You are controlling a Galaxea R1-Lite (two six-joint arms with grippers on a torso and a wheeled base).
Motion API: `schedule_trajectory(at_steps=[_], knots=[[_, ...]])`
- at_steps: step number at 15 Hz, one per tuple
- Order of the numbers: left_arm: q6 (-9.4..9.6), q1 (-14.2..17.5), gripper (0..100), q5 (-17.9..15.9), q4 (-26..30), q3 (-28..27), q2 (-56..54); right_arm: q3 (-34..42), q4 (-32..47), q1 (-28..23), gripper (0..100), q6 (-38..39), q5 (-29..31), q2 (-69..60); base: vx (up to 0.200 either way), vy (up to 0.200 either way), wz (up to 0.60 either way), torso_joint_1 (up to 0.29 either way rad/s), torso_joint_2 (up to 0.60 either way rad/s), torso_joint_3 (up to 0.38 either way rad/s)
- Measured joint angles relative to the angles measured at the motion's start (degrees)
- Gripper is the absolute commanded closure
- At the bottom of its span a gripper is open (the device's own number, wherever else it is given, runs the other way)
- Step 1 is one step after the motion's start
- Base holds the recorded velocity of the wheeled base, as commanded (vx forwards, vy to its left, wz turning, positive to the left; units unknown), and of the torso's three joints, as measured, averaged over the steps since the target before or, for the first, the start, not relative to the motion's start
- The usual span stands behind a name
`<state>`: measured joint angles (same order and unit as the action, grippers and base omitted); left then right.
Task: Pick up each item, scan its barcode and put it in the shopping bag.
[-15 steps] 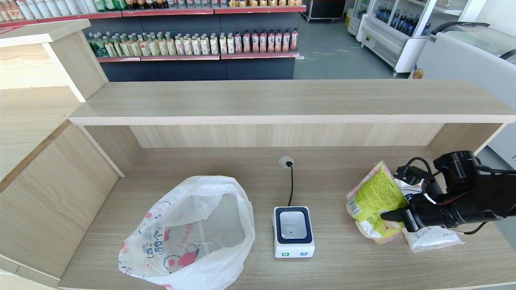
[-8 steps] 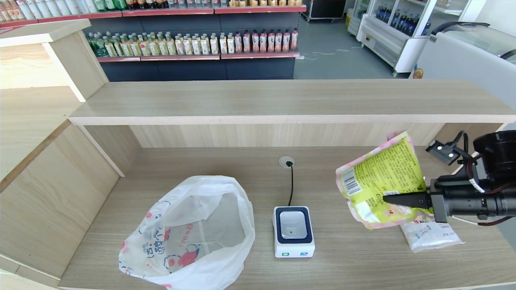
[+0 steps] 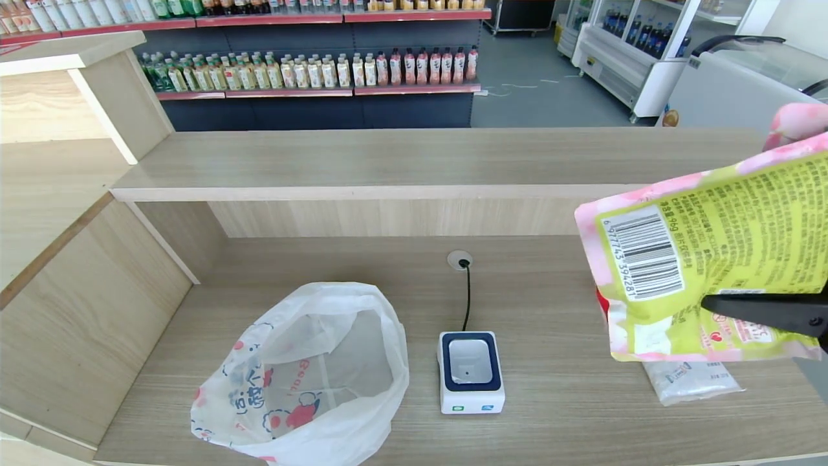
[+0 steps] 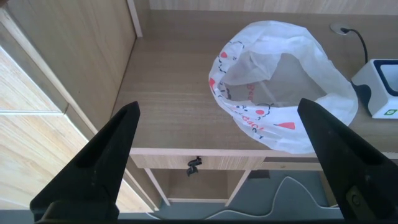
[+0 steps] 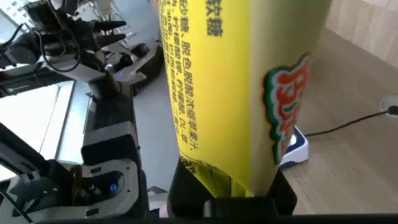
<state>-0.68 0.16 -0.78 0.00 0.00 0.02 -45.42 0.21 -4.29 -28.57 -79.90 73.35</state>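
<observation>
Snack pouch (image 3: 711, 272) pinched by right gripper (image 3: 718, 304), up off the counter (image 3: 550, 304), right of scanner (image 3: 471, 370). Left gripper (image 4: 219, 104) spread wide near bag (image 4: 280, 87).

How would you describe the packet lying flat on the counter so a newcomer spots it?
Start at the wooden counter and go to its right end, past the scanner. There a white packet lies flat; unlike the yellow-and-pink pouch raised above it, it is pale and rests on the wood.
</observation>
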Motion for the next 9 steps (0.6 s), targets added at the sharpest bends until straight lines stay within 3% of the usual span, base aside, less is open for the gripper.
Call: schedule_trajectory(at_steps=[5, 9], knots=[[0.02, 0.00, 0, -0.01, 0.00, 0.00, 0.00, 4.85, 0.01, 6.52, 100, -8.46, 0.46, -9.00, 0.000, 0.000, 0.00, 0.000, 0.00, 0.000], [0.00, 0.00, 0, 0.00, 0.00, 0.00, 0.00, 0.80, -0.07, 11.04, 100, -8.64, 3.01, -10.64, 0.000, 0.000, 0.00, 0.000, 0.00, 0.000]])
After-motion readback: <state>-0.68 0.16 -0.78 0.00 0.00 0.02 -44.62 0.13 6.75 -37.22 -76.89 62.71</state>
